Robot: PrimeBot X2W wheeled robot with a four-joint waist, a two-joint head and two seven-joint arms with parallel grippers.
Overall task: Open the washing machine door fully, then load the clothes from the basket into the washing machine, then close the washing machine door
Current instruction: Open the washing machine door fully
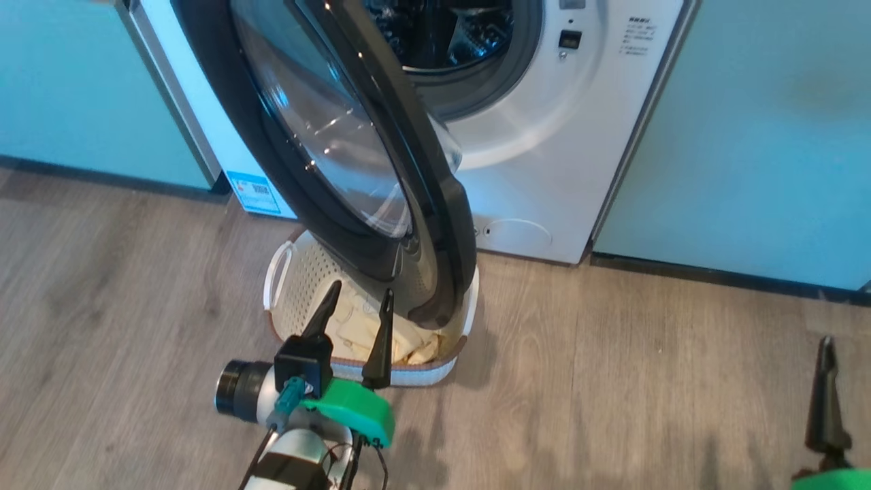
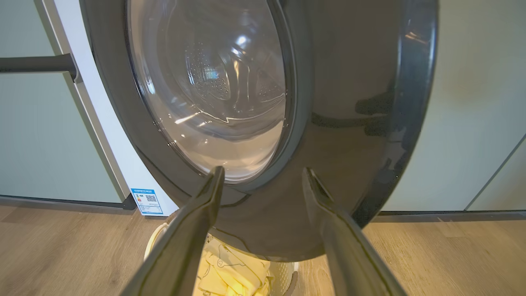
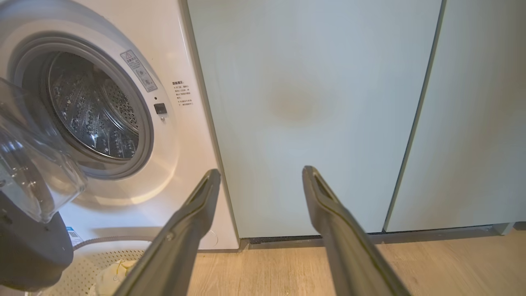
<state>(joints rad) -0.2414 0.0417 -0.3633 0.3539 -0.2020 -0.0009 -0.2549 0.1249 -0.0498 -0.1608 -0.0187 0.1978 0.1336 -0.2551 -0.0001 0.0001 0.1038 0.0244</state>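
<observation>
The door (image 1: 422, 204) hangs half open at 12 o'clock, over the basket (image 1: 289, 286) of clothes (image 1: 412, 350). The left claw (image 1: 361, 289) and right claw (image 3: 262, 170) gape wide, empty. Best hook its free edge, swing toward 9 o'clock.

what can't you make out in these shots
- Head view: the door blocks part of the basket and the clothes.
- Head view: the top edge cuts off the washing machine.
- Right wrist view: the printed text on the washing machine is too small to read.

Wood-look floor (image 1: 612, 381) under the basket (image 1: 292, 286) and washing machine (image 1: 544, 170)
</observation>
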